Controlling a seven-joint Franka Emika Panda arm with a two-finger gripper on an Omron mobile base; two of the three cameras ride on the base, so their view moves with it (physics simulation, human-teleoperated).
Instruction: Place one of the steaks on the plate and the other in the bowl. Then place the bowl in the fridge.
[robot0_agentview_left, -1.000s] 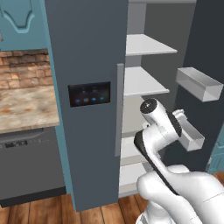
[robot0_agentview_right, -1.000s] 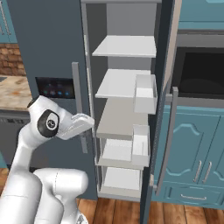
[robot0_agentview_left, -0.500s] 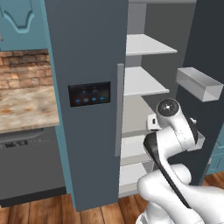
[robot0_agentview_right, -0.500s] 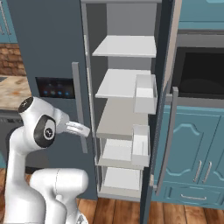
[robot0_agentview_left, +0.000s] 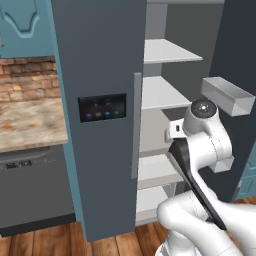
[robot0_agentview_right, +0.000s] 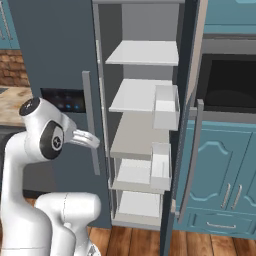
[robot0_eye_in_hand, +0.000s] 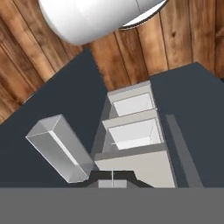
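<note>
Vs 1 s ago: arm has pulled back and swung right in the left base view, its round joint cap now up nearer the door bin (robot0_agentview_left: 227, 95); cam and the fridge (robot0_agentview_left: 100, 75) haven't shifted. In the right base view the wrist has slid left and a bit higher, away from the open compartment. Arm pose now: folded tight in front of the fridge, upper link upright, forearm angled toward the shelves (robot0_agentview_right: 145, 52); hand turned so its cam looks steeply down along the fridge front to the wood floor (robot0_eye_in_hand: 183, 35). Fingers (robot0_eye_in_hand: 112, 181) pressed together, tips touching, nothing pinched. Fridge sits directly ahead of the fingers: right door swung open, pale shelves stacked just beyond the tips, one door bin (robot0_eye_in_hand: 59, 146) off to the fingers' left in the hand view, closed left door w/ black panel (robot0_agentview_left: 102, 107) on the other side. Counter (robot0_agentview_left: 27, 122) w/ stone top lies well left of the arm, beside the fridge.
</note>
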